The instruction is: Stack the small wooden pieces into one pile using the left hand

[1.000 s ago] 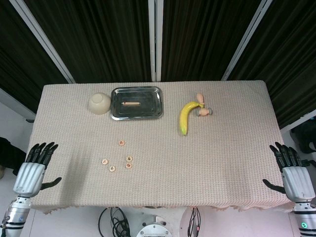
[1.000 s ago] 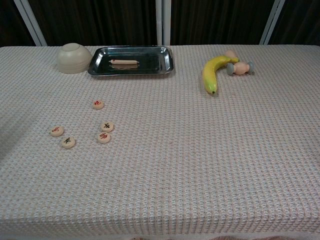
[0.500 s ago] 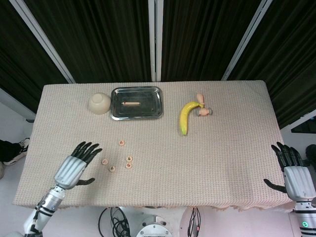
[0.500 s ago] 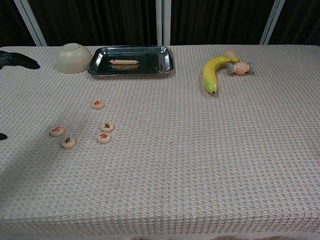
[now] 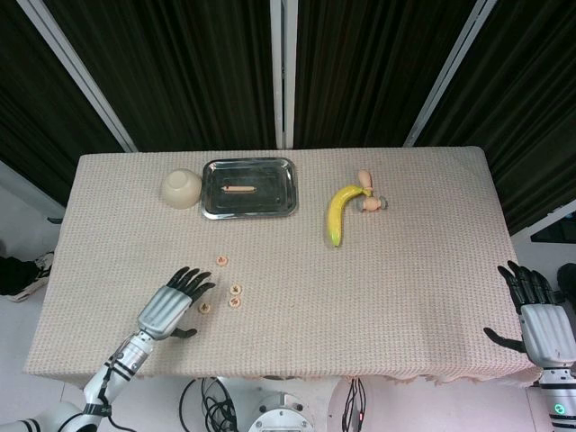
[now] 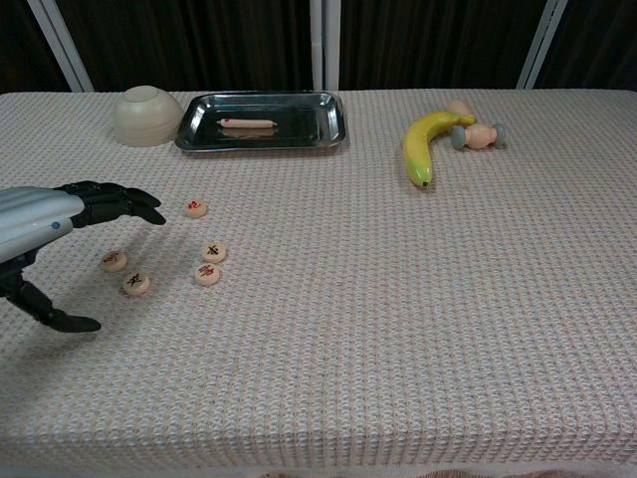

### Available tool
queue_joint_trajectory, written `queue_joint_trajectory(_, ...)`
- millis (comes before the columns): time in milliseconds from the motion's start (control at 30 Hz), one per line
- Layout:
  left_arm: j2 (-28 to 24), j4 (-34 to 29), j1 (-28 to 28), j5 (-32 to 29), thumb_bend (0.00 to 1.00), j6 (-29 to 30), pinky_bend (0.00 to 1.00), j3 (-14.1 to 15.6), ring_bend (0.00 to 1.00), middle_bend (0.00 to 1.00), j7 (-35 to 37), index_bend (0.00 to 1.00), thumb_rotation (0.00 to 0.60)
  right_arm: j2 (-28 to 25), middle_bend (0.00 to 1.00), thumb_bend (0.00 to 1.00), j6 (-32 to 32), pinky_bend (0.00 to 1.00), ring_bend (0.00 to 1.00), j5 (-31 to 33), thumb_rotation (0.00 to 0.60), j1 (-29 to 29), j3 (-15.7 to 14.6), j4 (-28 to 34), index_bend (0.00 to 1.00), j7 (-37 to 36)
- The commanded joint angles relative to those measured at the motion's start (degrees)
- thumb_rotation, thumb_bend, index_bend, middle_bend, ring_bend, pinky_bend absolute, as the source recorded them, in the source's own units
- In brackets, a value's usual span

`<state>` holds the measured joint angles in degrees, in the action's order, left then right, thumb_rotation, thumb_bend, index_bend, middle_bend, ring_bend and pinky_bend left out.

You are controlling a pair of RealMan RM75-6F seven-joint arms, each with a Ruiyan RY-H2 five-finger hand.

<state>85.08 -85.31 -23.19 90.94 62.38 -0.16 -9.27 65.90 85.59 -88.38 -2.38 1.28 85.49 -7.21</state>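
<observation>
Several small round wooden pieces lie flat and apart on the cloth left of centre: one at the far end [image 6: 196,208], two side by side [image 6: 213,252] [image 6: 207,274], and two nearer the left [image 6: 113,261] [image 6: 135,285]. In the head view the same pieces cluster around [image 5: 235,290]. My left hand [image 6: 60,221] [image 5: 171,306] hovers open above the two leftmost pieces, fingers stretched toward the cluster, holding nothing. My right hand [image 5: 537,317] stays open off the table's right front corner.
At the back left stand an upturned beige bowl [image 6: 146,115] and a steel tray [image 6: 318,127] holding a small stick. A banana [image 6: 426,140] and a small dumbbell-like toy [image 6: 477,133] lie at the back right.
My left hand has swept in from the table's left front edge toward the wooden pieces and now hangs over the leftmost ones. The right hand and the pieces have not moved.
</observation>
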Motion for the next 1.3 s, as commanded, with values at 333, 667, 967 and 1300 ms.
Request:
queue_joint_trajectory(333, 2.1, 4.0, -1.3, -1.1, 0.16, -0.3, 0.00, 0.6, 0.00, 0.04, 0.3, 0.30, 0.600, 0.0, 0.00, 0.00, -0.1, 0.00, 0.00, -0.4, 0.600, -0.1, -0.1, -0.4, 0.00, -0.2)
queue_joint_trajectory(667, 2.9, 6.0, -2.1, -1.2, 0.25, -0.1, 0.00, 1.0, 0.00, 0.04, 3.2, 0.37, 0.600, -0.1, 0.00, 0.00, -0.7, 0.00, 0.00, -0.1, 0.600, -0.4, -0.1, 0.1, 0.00, 0.6)
queue_joint_trajectory(967, 3.4, 7.0, -3.2, -1.3, 0.28, -0.6, 0.00, 1.1, 0.00, 0.04, 5.4, 0.40, 0.600, -0.2, 0.00, 0.00, -1.0, 0.00, 0.00, -0.1, 0.600, -0.4, -0.2, 0.5, 0.00, 1.2)
queue_joint_trajectory(1300, 3.8, 7.7, -3.6, -1.9, 0.30, -0.5, 0.00, 1.3, 0.00, 0.05, 5.8, 0.48, 0.600, -0.1, 0.00, 0.00, -1.3, 0.00, 0.00, 0.1, 0.600, -0.4, -0.2, 0.3, 0.00, 1.1)
